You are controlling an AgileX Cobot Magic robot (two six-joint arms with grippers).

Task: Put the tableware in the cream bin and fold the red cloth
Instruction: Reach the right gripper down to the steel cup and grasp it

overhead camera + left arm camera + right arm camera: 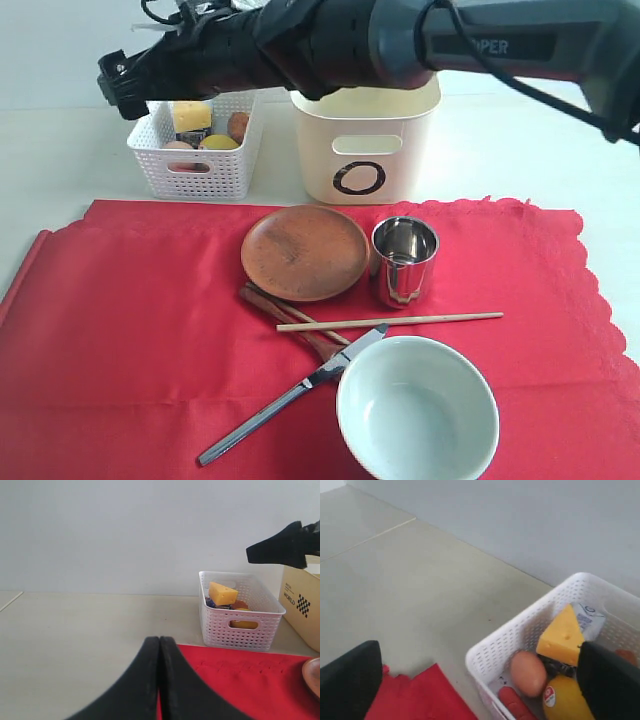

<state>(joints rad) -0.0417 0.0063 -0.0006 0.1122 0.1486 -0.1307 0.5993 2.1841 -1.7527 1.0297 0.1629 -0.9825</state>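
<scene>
- The right gripper (125, 88) hangs over the white lattice basket (195, 172) at the far left, its jaws wide apart and holding nothing. The arm reaches across in front of the cream bin (400, 125).
- The left gripper (160, 680) is raised well above the table by the left part of the red cloth (130, 320), jaws pressed together and empty.
- All the tableware in view lies on the cloth. The plate (305, 252) is just near of the bin, with the steel cup (405, 262) at its right. The chopsticks (400, 321), wooden spoon (290, 312) and knife (280, 405) cross each other nearer, and the bowl (417, 410) is nearest.
- The step now appears to be fetching the first piece, so the right arm should lift clear of the basket before it swings right.
- The cup looks the easiest start: it stands upright, close to the bin, and its rim is open to a side grip.
- The bowl's rim overlaps the knife tip, so it should be lifted straight up.
- Folding should wait until the cloth is bare.
</scene>
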